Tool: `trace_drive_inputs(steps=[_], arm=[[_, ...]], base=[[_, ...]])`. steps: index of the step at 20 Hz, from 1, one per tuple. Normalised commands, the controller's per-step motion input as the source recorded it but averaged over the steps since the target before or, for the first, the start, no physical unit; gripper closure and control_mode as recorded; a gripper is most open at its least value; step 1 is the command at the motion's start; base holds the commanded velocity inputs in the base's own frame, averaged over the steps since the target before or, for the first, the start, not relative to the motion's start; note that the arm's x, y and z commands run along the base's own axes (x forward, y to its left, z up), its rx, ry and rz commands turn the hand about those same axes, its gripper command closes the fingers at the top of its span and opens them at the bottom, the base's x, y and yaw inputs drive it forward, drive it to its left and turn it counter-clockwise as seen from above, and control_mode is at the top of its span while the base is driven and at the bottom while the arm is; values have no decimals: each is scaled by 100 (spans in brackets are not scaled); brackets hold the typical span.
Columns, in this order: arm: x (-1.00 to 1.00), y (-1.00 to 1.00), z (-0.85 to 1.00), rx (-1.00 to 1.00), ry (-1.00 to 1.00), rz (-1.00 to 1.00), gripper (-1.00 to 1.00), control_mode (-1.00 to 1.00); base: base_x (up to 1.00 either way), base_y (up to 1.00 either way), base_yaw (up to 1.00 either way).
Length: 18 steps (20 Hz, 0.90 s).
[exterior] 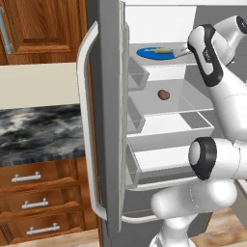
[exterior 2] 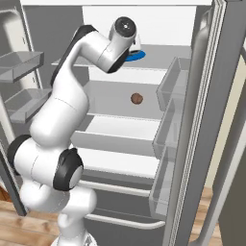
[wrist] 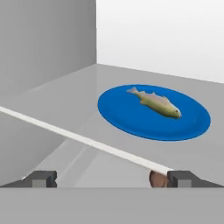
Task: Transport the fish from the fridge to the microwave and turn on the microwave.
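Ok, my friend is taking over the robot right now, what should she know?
Tool: open, holding nothing, at the front edge of the fridge's top shelf.
Fish: lying on the blue plate on that top shelf, ahead of the tool, not touched.
Brown lump: on the shelf below.
Fridge: door open.
Done: fridge open, arm reaching in.
Left: grab the fish, carry it to the microwave, turn the microwave on.

Open air is lying between the gripper (wrist: 111,178) and the plate (wrist: 131,120) at 12 o'clock; only the shelf (wrist: 65,103) edge is crossing low, the fridge (wrist: 43,43) wall closing 9 o'clock.
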Motion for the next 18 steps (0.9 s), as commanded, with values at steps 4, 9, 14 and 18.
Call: trace_drive_inputs(steps=[4, 9, 14, 18], arm=[[24, -3, -11, -5, 0, 6, -100, -100], [23, -14, -1, -2, 0, 5, -100, -100], [25, -16, 0, 0, 0, 4, -100, -100], [26, -9, -1, 0, 0, 1, -100, -100]], base=[[0, 0, 0], [0, 0, 0], [0, 0, 0], [0, 0, 0]])
